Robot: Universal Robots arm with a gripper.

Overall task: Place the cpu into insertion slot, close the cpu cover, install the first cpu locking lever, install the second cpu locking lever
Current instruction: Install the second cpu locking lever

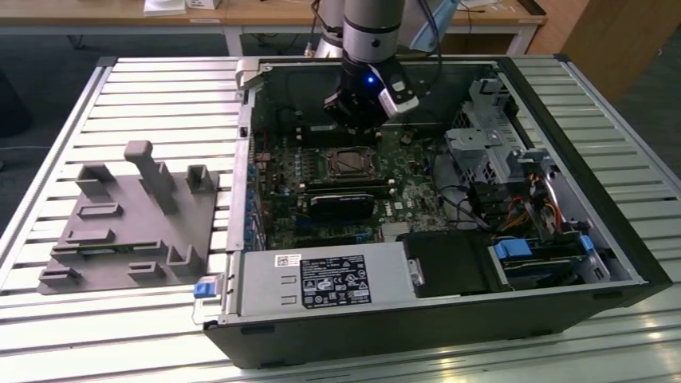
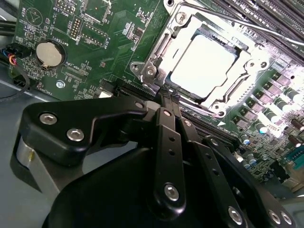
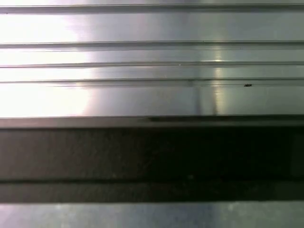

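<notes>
The cpu [image 2: 202, 66] lies flat in the insertion slot [image 1: 348, 163] on the green motherboard, its pale metal top glaring. The silvery cpu cover [image 2: 159, 50] lies down around it as a frame. A thin locking lever rod [image 2: 237, 21] runs along the far side of the socket; I cannot tell whether it is latched. My gripper [image 2: 167, 97] is shut, its black fingers [image 2: 167, 142] pressed together with nothing visible between them. Its tips sit at the near edge of the socket, by a corner screw [image 2: 150, 71]. In the exterior view the gripper [image 1: 356, 128] hangs inside the case just behind the socket.
The open computer case [image 1: 627, 263] lies on a slatted aluminium table [image 3: 142, 47]. A power supply [image 1: 319, 279], drive cages [image 1: 500, 152] and cables crowd the socket's surroundings. A grey fixture [image 1: 127, 215] stands at the exterior view's left. A coin battery [image 2: 49, 53] is on the board.
</notes>
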